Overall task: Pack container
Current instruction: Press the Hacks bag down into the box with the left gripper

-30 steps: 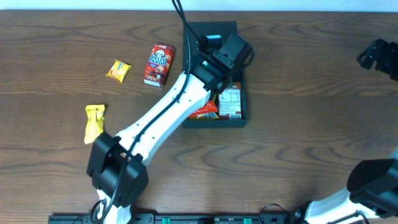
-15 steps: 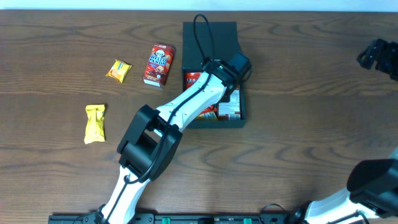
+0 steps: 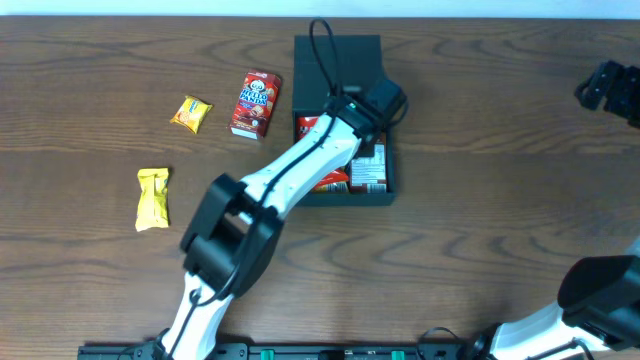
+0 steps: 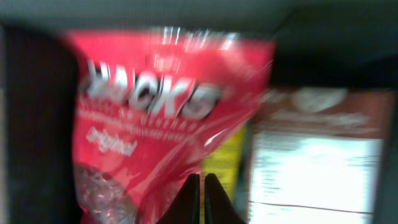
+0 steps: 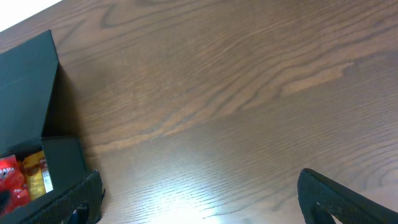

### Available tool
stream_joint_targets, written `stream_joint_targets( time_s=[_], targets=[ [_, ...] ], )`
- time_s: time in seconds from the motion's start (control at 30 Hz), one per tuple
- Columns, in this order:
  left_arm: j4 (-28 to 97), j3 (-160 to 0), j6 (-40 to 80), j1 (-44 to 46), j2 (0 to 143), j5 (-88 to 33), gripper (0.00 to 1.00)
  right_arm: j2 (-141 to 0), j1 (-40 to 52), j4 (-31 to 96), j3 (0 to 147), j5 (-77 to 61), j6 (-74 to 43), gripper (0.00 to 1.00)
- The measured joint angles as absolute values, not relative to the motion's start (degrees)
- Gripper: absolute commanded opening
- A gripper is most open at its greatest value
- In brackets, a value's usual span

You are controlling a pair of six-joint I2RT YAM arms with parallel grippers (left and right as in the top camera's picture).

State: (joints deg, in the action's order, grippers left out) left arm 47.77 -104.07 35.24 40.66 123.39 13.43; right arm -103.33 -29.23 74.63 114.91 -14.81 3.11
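Observation:
The container (image 3: 345, 197) is a dark shallow box at the table's middle back, with its flap lid (image 3: 340, 58) lying open behind it. It also shows in the right wrist view (image 5: 62, 155). My left gripper (image 3: 372, 108) hangs over the box's right half. In the left wrist view its fingers (image 4: 202, 186) are shut with nothing between them. They hover just above a red snack packet (image 4: 155, 118), a yellow packet (image 4: 227, 155) and a white-labelled packet (image 4: 317, 162) in the box. My right gripper (image 5: 199, 205) is open and empty at the far right (image 3: 610, 88).
A red snack carton (image 3: 256, 103) and a small orange-yellow packet (image 3: 190, 113) lie left of the box. A yellow packet (image 3: 152, 197) lies nearer the front left. The wooden table (image 3: 500, 200) stretches to the right.
My left arm has changed posture, its elbow swinging back towards the box. The gripper stays over the box. A red packet now shows at the box's back left.

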Motion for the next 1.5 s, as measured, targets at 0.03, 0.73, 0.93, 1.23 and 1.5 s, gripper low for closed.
stream_joint_targets(
  time_s=[0.03, 0.73, 0.93, 1.23, 1.5],
  targets=[
    [46.8, -104.1, 34.6, 40.7, 121.8, 13.5, 0.06, -103.3, -29.2, 74.7, 114.9, -14.8, 3.1, 0.99],
    [53.5, -103.8, 40.1, 38.7, 125.4, 16.5, 0.06, -103.8, -29.2, 74.8, 114.9, -14.8, 3.1, 0.99],
    [53.5, -103.8, 40.5, 38.3, 126.7, 16.1, 0.06, -103.8, -29.2, 75.0, 114.9, -14.8, 3.1, 0.99],
    [53.3, -103.9, 39.7, 38.1, 127.5, 14.2, 0.06, -103.8, -29.2, 75.0, 114.9, -14.8, 3.1, 0.99],
    [52.5, -103.9, 36.4, 37.8, 127.5, 11.3, 0.06, -103.8, -29.2, 75.0, 114.9, -14.8, 3.1, 0.99]
  ],
)
